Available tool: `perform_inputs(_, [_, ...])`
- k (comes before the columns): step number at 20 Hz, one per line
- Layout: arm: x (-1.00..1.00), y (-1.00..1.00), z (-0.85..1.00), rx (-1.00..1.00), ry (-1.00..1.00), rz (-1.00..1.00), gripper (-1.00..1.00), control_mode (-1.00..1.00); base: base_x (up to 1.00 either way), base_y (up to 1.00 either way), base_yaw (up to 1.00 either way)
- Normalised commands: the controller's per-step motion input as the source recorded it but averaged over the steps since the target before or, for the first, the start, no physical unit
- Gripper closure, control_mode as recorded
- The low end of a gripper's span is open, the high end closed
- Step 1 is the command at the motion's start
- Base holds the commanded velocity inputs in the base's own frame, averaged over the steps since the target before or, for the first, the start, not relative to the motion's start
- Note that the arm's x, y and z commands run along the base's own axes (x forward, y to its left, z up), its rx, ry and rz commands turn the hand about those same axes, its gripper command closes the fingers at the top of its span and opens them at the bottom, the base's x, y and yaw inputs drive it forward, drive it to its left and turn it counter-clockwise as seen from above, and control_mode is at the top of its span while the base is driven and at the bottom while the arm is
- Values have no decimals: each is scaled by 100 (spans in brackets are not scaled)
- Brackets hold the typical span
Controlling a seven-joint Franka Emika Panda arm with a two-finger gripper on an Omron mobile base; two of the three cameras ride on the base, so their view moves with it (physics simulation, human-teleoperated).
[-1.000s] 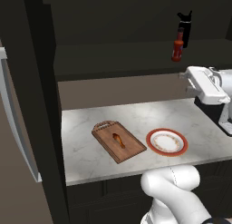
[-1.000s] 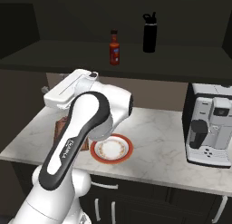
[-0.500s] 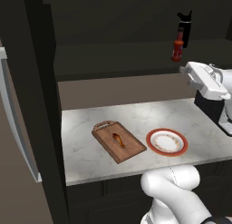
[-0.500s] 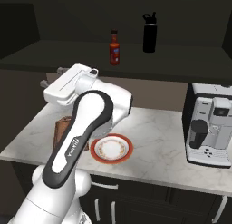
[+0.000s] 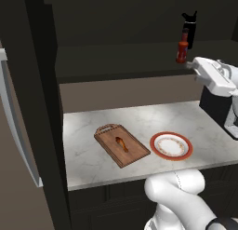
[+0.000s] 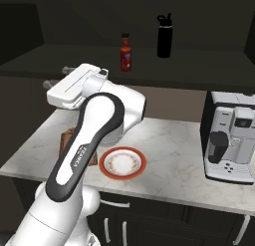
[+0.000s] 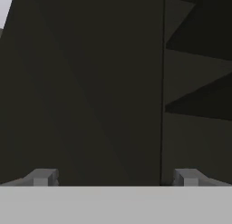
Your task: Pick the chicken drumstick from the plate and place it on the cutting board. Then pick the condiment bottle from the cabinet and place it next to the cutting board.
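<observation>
the chicken drumstick [image 5: 121, 143] lies on the cutting board [image 5: 132, 151], in the lower middle of the left base view, so the first job looks done. the plate [image 5: 171, 145] sits just right of the board with nothing on it.

now the job is the condiment bottle [image 5: 182, 47]. it stands upright on the shelf of the cabinet [image 5: 116, 61], in the upper right of the left base view and the top middle of the right base view. a taller black bottle [image 6: 165, 36] stands near it, to its right in the right base view.

the gripper [image 7: 115, 177] is wide open and holds nothing. in the hand view its two tips sit far apart at the bottom, and it looks at dark cabinet walls, not at the bottle.

to do this step well, i think the hand should turn until the red bottle sits between the tips, then go in level and low on the bottle's body, not the thin neck. it should keep away from the black bottle so it does not knock it over.

count: one drumstick, one board, one plate, one red bottle, one black bottle, and one coffee machine [image 6: 230, 136] at the right of the right base view.
</observation>
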Motion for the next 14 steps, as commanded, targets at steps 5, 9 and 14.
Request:
perform_inputs(5, [0, -5, 23, 0, 0, 0, -100, -100, 0, 0, 0])
perform_inputs(9, [0, -4, 18, 0, 0, 0, -100, -100, 0, 0, 0])
perform_inputs(14, [4, -8, 4, 0, 0, 0, -100, -100, 0, 0, 0])
